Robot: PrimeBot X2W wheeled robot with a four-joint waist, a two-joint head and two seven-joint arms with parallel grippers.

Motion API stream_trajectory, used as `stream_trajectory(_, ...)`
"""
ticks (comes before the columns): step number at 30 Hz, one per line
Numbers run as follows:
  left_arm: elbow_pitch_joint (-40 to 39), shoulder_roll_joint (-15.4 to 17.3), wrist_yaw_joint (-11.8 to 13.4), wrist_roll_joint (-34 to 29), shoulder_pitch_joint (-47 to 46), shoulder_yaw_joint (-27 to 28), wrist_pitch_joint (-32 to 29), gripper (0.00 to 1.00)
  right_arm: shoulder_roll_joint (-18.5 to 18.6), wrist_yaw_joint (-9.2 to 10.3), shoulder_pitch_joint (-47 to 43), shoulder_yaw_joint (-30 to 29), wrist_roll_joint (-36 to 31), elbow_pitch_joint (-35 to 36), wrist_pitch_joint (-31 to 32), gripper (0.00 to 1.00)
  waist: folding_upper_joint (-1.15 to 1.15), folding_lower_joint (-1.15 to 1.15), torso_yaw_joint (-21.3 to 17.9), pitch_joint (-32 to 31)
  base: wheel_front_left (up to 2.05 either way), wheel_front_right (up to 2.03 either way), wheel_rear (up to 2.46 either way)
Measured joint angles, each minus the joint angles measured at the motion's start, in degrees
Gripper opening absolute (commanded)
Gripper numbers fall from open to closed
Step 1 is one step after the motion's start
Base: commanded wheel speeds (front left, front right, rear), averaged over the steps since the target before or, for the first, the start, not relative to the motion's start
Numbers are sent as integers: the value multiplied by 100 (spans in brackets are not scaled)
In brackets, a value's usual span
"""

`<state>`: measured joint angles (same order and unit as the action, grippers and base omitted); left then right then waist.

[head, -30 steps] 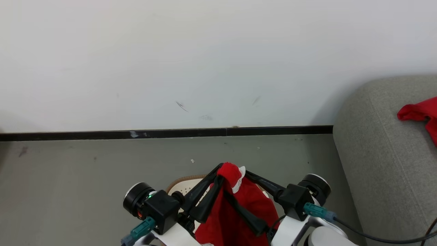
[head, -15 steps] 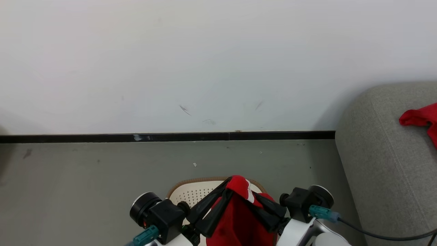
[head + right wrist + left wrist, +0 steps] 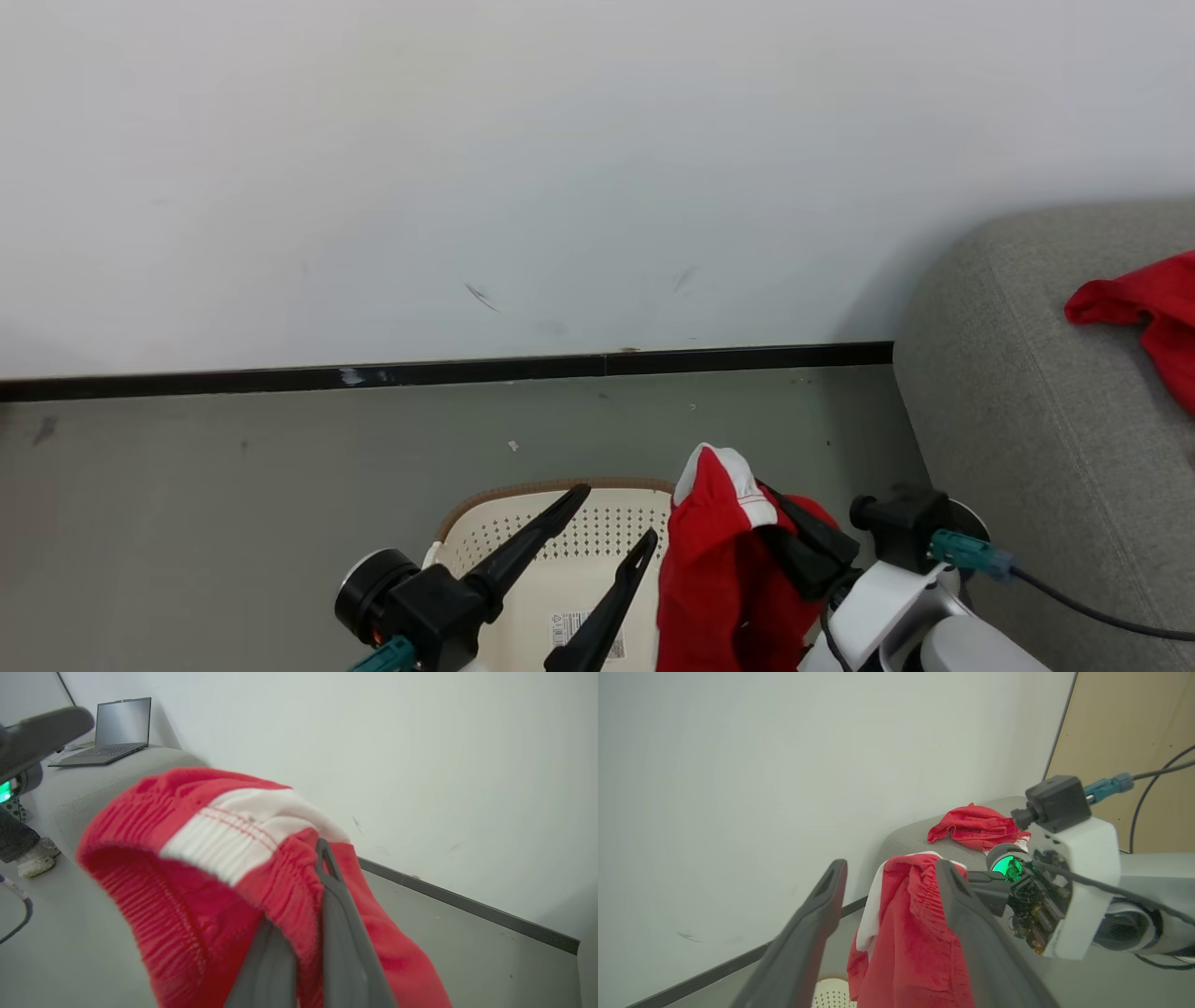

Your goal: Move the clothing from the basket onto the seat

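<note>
One garment (image 3: 724,560) hangs long and limp from the right pincer (image 3: 794,537), which pinches its white-banded waist, just above the basket (image 3: 523,487). Over the basket the left pincer (image 3: 616,511) stands spread, empty. The seat (image 3: 1027,420) lies off right, so the right arm's nearer: its carry, I'd say.

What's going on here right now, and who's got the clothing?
The right claw is shut on a red garment with white trim, holding it up above the basket. The left claw is open beside it, over the basket, gripping nothing. A second red piece already lies on the grey sofa to the robot's right. The held one is not yet on the sofa.
</note>
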<state>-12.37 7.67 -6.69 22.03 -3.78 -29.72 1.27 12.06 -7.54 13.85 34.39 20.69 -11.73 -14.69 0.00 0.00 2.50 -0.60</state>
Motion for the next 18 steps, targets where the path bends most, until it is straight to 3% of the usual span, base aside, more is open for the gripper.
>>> stream_trajectory(18,38,-3,-3,-60,194,-364,244,100,431,0,-254,-1532,155,371,1,0,0,0,-535,234,0,0,0)
